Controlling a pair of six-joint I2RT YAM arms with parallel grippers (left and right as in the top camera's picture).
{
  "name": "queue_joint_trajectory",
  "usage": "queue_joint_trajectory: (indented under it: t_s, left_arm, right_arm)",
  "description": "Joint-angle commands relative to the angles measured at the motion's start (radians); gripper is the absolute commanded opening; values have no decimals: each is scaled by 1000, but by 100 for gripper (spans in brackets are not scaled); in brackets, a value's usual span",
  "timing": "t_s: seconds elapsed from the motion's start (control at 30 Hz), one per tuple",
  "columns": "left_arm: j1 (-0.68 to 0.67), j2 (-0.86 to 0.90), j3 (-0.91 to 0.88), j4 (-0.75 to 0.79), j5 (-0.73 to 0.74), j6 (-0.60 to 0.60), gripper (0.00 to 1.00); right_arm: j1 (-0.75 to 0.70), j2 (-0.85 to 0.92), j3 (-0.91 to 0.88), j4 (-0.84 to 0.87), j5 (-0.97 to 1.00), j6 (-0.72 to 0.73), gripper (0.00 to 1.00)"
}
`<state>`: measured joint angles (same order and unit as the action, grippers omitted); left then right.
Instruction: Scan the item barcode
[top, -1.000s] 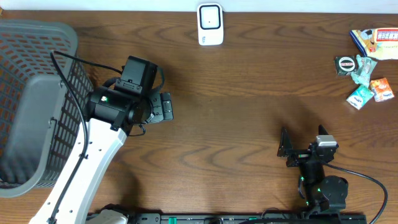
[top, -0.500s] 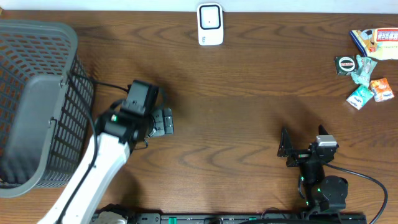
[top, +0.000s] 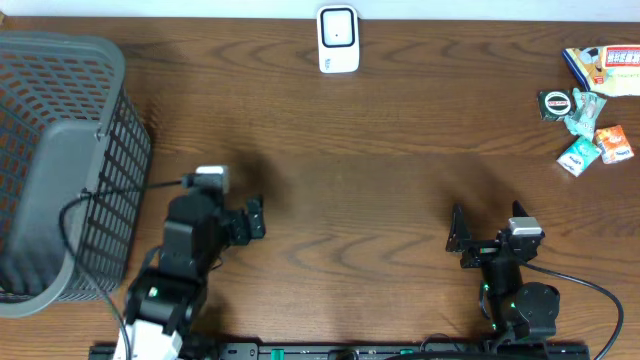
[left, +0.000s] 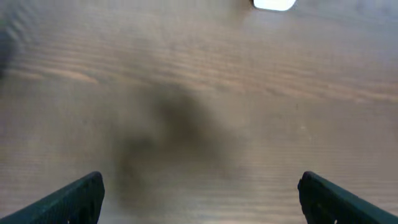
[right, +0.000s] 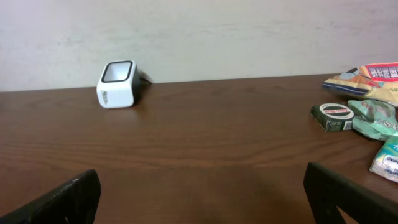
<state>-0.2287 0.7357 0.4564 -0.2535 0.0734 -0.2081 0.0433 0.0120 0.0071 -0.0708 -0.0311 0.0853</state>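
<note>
Since the earlier frames my left arm has pulled back from beside the basket toward the near edge of the counter, and the left gripper (top: 255, 218) now sits lower and closer to me, with jaws wide and nothing between them. On the other side, the right gripper (top: 458, 240) has not changed place; it rests near the front edge, also wide and empty.

I judge that no item is in hand, so the step now is a reset before the next pick. The brown wooden counter (top: 380, 190) is bare between the two arms. To the left stands the grey plastic mesh basket (top: 60, 160); I cannot see what lies inside it.

Further back on the right lies the small pile of coloured snack packets (top: 588, 100), well apart from both arms. At the far edge, in the middle, stands the white box-shaped barcode scanner (top: 338, 40).

For the next move, I think my right arm must reach far to the pile, close on one packet, and carry its barcode before the scanner window.
</note>
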Motion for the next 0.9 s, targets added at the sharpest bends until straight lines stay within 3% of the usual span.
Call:
queue_joint_trajectory:
  t_s: [0.0, 0.37, 0.67, 0.87]
  left_arm:
    - [44, -69, -68, 56, 97, 107, 97]
    - [110, -120, -174, 162, 103, 132, 98]
    - [123, -248, -255, 164, 99, 133, 98]
    - [140, -343, -372, 255, 99, 121, 97]
  right_arm:
    - [0, -6, -2, -4, 2, -16, 99]
    - [0, -6, -2, -4, 2, -16, 99]
    - [0, -6, -2, -4, 2, -16, 99]
    - [0, -6, -2, -4, 2, -16, 99]
